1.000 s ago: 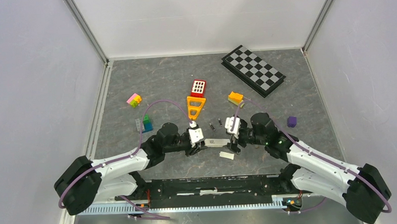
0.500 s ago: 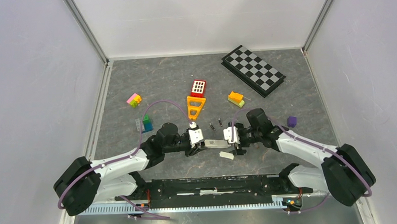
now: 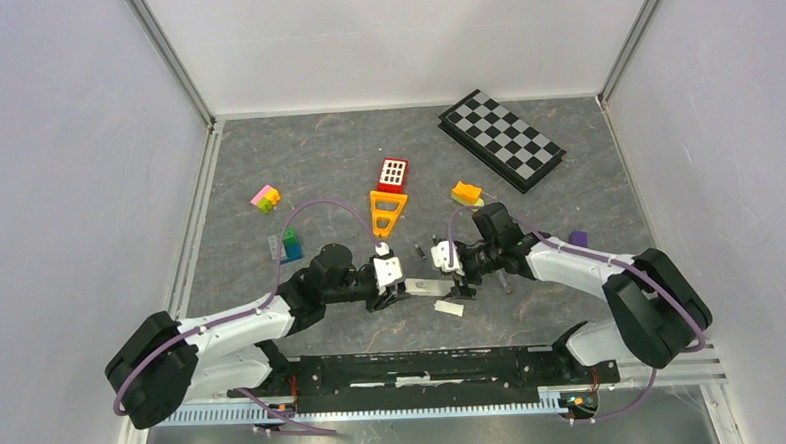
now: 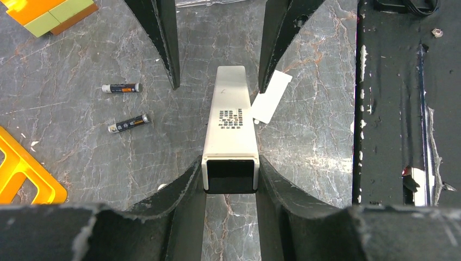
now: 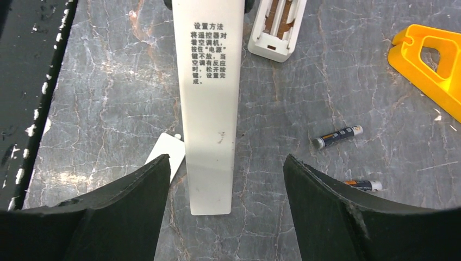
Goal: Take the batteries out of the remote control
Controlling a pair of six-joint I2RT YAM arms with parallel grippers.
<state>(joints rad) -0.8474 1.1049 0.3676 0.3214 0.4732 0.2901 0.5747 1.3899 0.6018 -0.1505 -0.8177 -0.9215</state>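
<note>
batteries (image 4: 129, 123) loose | l grip (image 4: 230, 163) level, clamps remote (image 4: 231, 103) | r grip (image 5: 225, 163) wide, straddles it

Left claw (image 4: 230, 166) clamped tight — right claw (image 5: 225, 160) spread wide, facing it.

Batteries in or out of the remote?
Most likely in, its cover still shut; two other batteries lie loose on the table, apart from the remote in the left gripper.

White arms (image 3: 236, 334), black joints (image 3: 329, 266), purple cables (image 3: 313, 204)
</note>
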